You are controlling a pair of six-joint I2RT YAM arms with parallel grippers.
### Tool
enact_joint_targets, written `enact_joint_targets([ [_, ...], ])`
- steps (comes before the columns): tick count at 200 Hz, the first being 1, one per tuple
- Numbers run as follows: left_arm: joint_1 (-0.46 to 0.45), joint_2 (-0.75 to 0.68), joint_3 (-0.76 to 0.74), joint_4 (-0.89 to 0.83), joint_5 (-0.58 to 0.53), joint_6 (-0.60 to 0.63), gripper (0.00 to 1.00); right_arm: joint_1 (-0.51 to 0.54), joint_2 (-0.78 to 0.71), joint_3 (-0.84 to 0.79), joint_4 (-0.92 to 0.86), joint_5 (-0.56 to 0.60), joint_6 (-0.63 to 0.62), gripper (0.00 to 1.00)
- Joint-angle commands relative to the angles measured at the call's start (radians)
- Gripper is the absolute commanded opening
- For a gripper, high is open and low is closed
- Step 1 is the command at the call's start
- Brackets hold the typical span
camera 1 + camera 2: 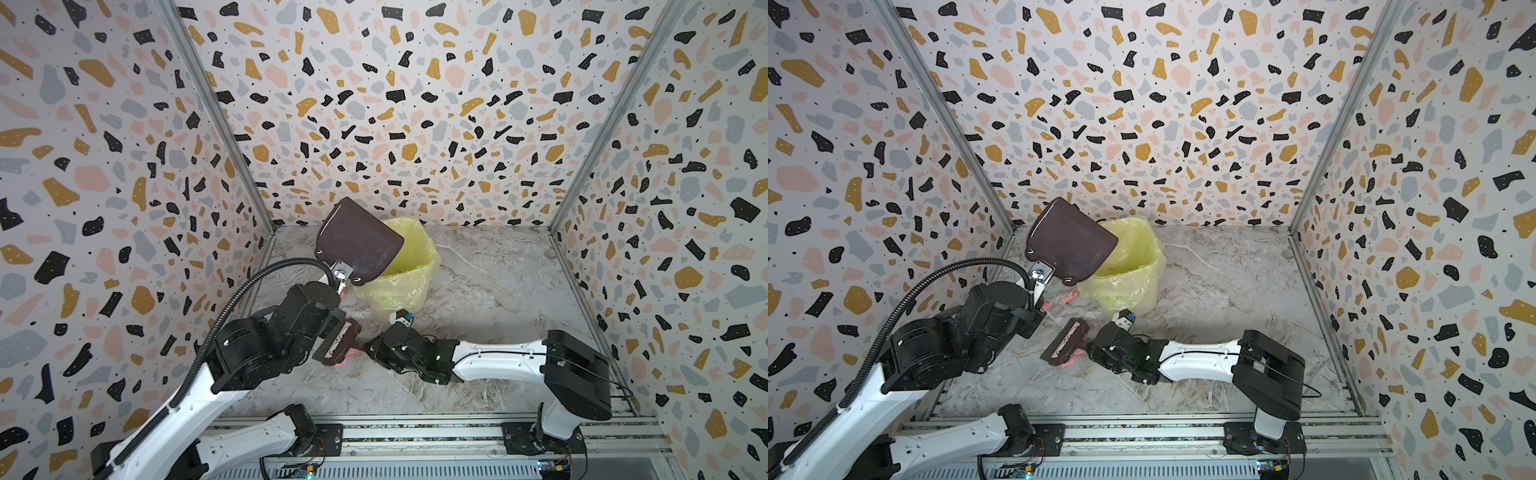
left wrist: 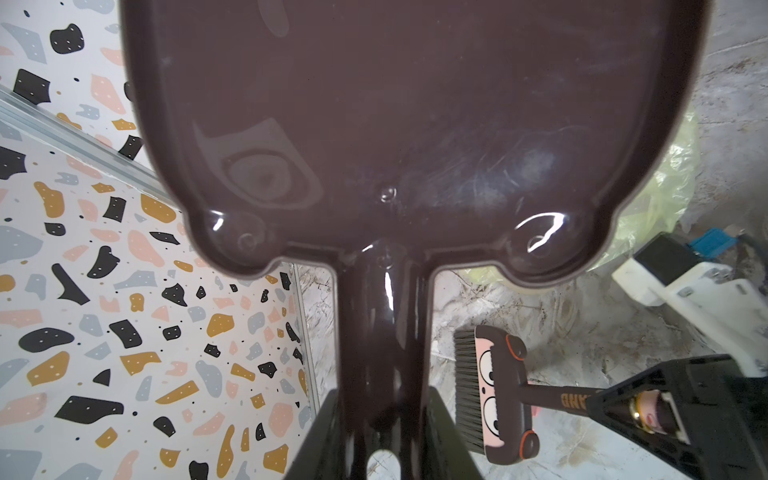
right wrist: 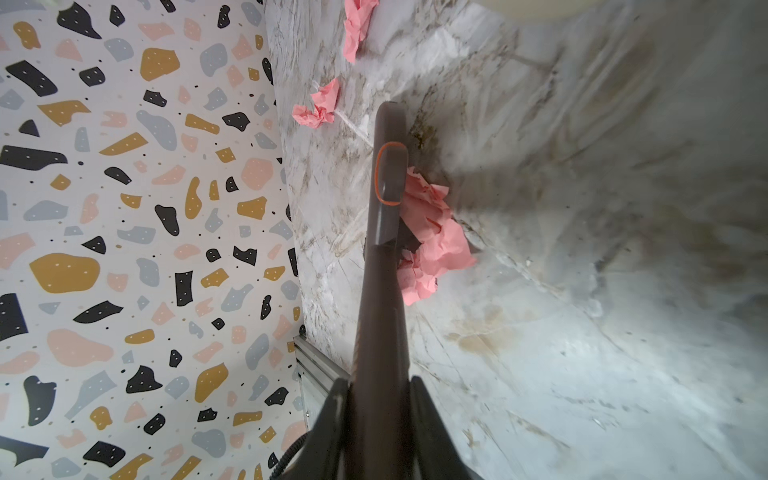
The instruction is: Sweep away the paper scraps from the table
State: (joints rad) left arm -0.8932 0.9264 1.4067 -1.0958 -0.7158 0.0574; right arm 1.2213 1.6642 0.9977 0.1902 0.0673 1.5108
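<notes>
- Right wrist: right gripper (image 3: 380, 399) is clamped on the brush (image 3: 388, 187) handle. Pink scraps (image 3: 432, 237) are bunched against the brush head, touching it.
- That clump sits on the table (image 1: 1225, 291) near the bin (image 1: 1133, 282), on its robot-facing side, off to its left.
- Two more pink bits lie between clump and bin, the farthest just beside the bin's foot. Only pink shows on the table; can't tell where any other colours are.
- Left wrist: left gripper (image 2: 382, 415) is clamped on the pan (image 2: 415, 104) handle, a jaw tight on either side.
- Pan is off the table, tilted, lip over the bin's mouth. No scraps on the pan face I can see.
- Handling, my read: scraps are near weightless, soft, springy crumples. Don't pinch them, drive them with the bristles.
- Table looks slick, so they'll skate and may flick off or roll round the brush end. Short, low strokes.
- Hold points are the two handles, as gripped. Both look like glossy stiff plastic, so they could twist in the jaws under side load.
- Pan lip wants to sit flat on the table, on the clump's bin side, or bits slide under.
</notes>
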Motion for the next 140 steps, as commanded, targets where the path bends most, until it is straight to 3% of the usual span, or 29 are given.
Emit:
enact_joint_targets([
  [1, -0.001, -0.001, 0.008, 0.021, -0.014, -0.022, 0.0, -0.018, -0.102, -0.059, -0.141, -0.038, -0.017, 0.0],
  [85, -0.003, 0.006, -0.01, 0.029, -0.006, -0.03, 0.0, -0.132, -0.416, -0.128, -0.523, -0.075, -0.234, 0.0],
  [140, -0.003, 0.016, -0.008, 0.036, 0.001, -0.04, 0.0, -0.136, -0.458, -0.08, -0.389, -0.187, -0.352, 0.0],
])
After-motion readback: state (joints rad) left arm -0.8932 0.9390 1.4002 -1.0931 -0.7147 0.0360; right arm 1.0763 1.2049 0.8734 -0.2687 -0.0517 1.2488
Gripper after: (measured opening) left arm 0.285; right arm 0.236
